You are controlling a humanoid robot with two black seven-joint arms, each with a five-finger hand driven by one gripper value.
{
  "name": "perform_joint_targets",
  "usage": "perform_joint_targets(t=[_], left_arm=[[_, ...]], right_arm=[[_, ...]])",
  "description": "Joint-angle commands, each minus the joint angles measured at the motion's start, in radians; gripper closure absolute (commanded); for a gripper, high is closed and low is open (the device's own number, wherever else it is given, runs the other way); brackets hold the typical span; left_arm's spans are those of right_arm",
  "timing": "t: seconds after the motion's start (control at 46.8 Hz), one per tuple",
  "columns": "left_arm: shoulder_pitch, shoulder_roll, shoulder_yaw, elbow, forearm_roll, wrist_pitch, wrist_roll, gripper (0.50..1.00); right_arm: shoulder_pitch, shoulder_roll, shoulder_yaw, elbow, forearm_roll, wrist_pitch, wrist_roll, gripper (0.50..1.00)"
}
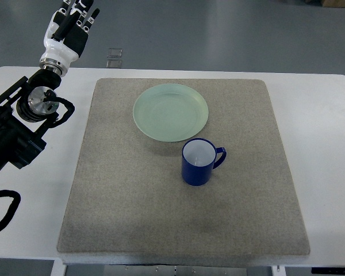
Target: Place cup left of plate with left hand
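Observation:
A blue cup (199, 162) with a white inside stands upright on the grey mat (126, 190), its handle pointing right. It sits just below and to the right of the pale green plate (171, 112), close to the plate's rim. My left hand (73, 22) is raised at the top left, beyond the table's far edge, far from the cup. Its fingers are extended and hold nothing. The right arm does not show.
The mat covers most of the white table (328, 115). My left arm's black links and cables (17, 126) lie over the table's left side. A small clear object (114, 56) lies on the floor behind the table.

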Motion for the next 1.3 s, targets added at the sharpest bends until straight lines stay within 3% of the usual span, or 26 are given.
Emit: perform_joint_targets(t=[0.0, 1.282], left_arm=[[0.000, 0.000, 0.000, 0.000, 0.001, 0.000, -0.001, 0.504], [-0.038, 0.018, 0.046, -0.009, 0.007, 0.008, 0.006, 0.504]], right_arm=[[0.000, 0.000, 0.000, 0.001, 0.000, 0.000, 0.000, 0.568], [0.000, 0.000, 0.000, -0.001, 0.000, 0.000, 0.000, 0.568]])
